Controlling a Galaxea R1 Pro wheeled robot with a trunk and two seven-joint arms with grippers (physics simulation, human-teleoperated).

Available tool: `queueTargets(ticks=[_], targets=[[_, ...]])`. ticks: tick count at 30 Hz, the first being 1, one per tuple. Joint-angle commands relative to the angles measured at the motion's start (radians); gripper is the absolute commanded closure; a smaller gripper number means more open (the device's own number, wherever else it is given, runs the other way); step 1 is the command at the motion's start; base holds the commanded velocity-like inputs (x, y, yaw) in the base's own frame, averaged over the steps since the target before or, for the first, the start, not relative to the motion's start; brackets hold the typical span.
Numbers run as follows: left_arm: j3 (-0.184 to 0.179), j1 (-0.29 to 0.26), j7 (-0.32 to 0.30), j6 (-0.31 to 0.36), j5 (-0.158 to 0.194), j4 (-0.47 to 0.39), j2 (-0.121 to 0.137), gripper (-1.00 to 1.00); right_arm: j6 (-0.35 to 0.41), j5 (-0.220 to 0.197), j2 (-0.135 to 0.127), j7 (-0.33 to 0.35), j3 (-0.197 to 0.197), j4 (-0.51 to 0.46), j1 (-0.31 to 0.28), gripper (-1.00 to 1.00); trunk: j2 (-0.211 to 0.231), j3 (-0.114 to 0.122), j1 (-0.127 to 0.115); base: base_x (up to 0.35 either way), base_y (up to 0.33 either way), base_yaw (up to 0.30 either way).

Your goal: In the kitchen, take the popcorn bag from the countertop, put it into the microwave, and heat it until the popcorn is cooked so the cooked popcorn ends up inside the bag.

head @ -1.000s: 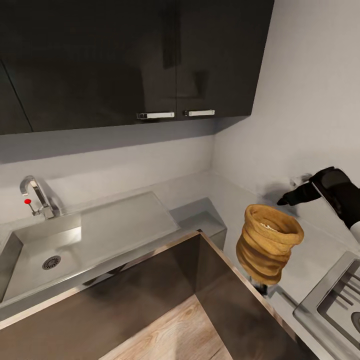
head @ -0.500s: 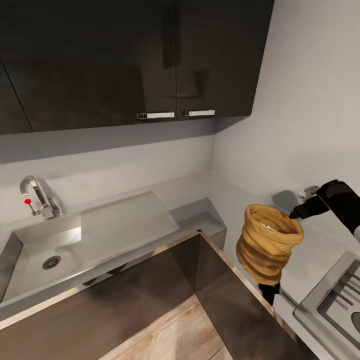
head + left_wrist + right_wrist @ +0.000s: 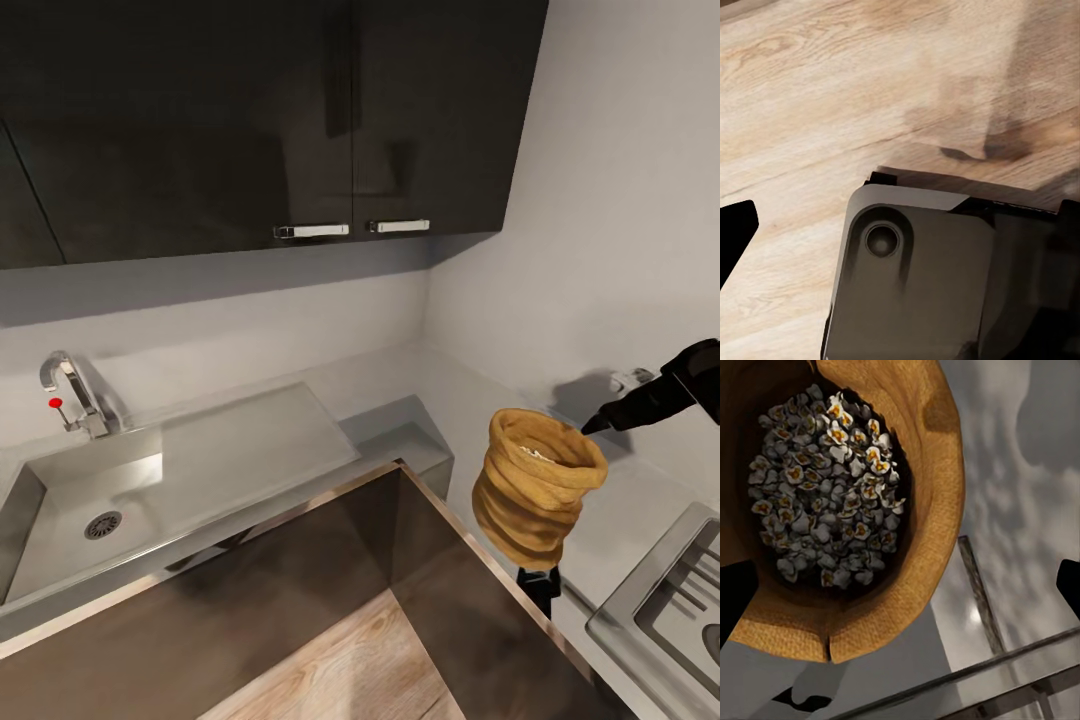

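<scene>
The tan popcorn bag [image 3: 535, 495] stands upright near the front edge of the light grey countertop [image 3: 470, 400], with a small dark shape under its base. Its mouth is open, and the right wrist view looks down on a heap of pale popcorn [image 3: 832, 487] with yellowish centres inside the bag [image 3: 922, 510]. My right gripper [image 3: 612, 402] hangs open just right of and slightly above the rim, holding nothing; its fingertips [image 3: 735, 600] show far apart. My left gripper [image 3: 900, 225] is open over the wooden floor beside the robot's base. The microwave is out of view.
A steel sink [image 3: 40, 545] with a tap [image 3: 70, 390] and a draining board [image 3: 250, 440] lies at the left. A hob [image 3: 665, 600] sits at the lower right. Dark wall cabinets [image 3: 300, 120] hang above. The counter turns a corner, with dark fronts [image 3: 300, 580] and wooden floor [image 3: 340, 660] below.
My right arm has shifted, its gripper still close to the bag's rim. The bag has barely shifted, and the dark shape under it shows more.
</scene>
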Motion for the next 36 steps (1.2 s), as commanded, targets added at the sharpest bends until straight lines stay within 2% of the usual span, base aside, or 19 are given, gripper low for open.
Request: queueTargets(ticks=[1,5,9,17,23,28,33,36], targets=[[0.003,-0.001,0.0,-0.003,0.002,0.0,0.0,-1.0,0.0,0.011,-0.001,0.01,0.003,-0.002,-0.001,-1.0,-0.002,-0.002,0.001,0.0,0.0,0.0],[0.003,-0.001,0.0,-0.003,0.002,0.001,0.0,-1.0,0.0,0.013,0.0,-0.001,0.012,0.001,0.002,-1.0,-0.002,-0.002,0.001,0.0,0.0,0.0],[0.003,-0.001,0.0,-0.003,0.002,0.001,0.0,-1.0,-0.006,0.013,0.007,-0.03,0.018,0.056,0.009,-1.0,-0.002,-0.002,0.001,0.0,0.0,0.0],[0.003,-0.001,0.0,-0.003,0.002,0.0,0.0,-1.0,-0.007,0.012,0.046,-0.067,0.016,0.116,0.013,-1.0,-0.002,-0.002,0.001,0.0,0.0,0.0],[0.003,-0.001,0.0,-0.003,0.002,0.0,0.0,-1.0,-0.008,0.01,0.052,-0.069,0.015,0.122,0.015,-1.0,-0.002,-0.002,0.001,0.0,0.0,0.0],[0.003,-0.001,0.0,-0.003,0.002,0.0,0.0,-1.0,-0.013,0.006,0.069,-0.079,0.014,0.122,0.03,-1.0,-0.002,-0.002,0.001,0.0,0.0,0.0],[0.004,-0.001,0.0,-0.003,0.002,0.001,0.0,-1.0,-0.035,-0.001,0.084,-0.151,0.007,0.121,0.035,-1.0,-0.002,-0.002,0.001,0.0,0.0,0.0],[0.003,-0.001,0.0,-0.003,0.002,0.001,0.0,-1.0,-0.038,-0.002,0.092,-0.171,0.005,0.121,0.035,-1.0,-0.002,-0.002,0.001,0.0,0.0,0.0]])
